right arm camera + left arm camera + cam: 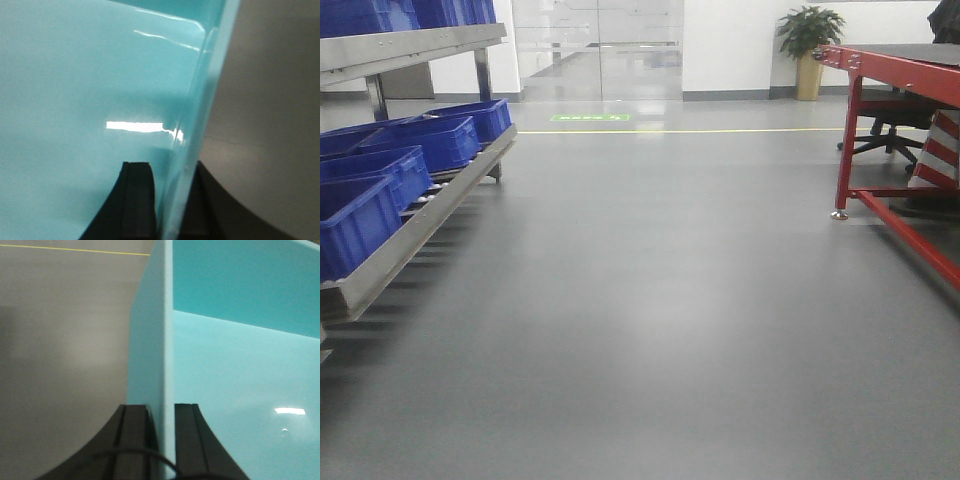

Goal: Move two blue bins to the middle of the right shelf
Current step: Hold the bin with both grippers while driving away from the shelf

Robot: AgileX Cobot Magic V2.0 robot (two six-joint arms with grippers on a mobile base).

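At the left wrist, the left gripper (161,412) is clamping the thin wall of a pale cyan bin (240,375). One dark finger is pressing on the outer face and the other is sitting inside against the inner face, so the wall is pinched between them. Grey floor (65,340) is showing beside the bin's outer side, and a yellow line (75,249) is crossing it far off.

At the right wrist, the right gripper (172,172) is likewise clenching a cyan wall. One finger is lying on the glossy cyan side and the other on the outside, over pale floor. Whether the two grippers are holding one bin or two, I cannot tell.

Ahead of the base, open floor is stretching to a glass door (598,45). A steel-railed rack (415,215) is standing at the left, carrying dark blue bins (380,170) on its low level and more above. A red table (895,70) is standing at the right, and a plant (809,45) is sitting beyond it by the wall.
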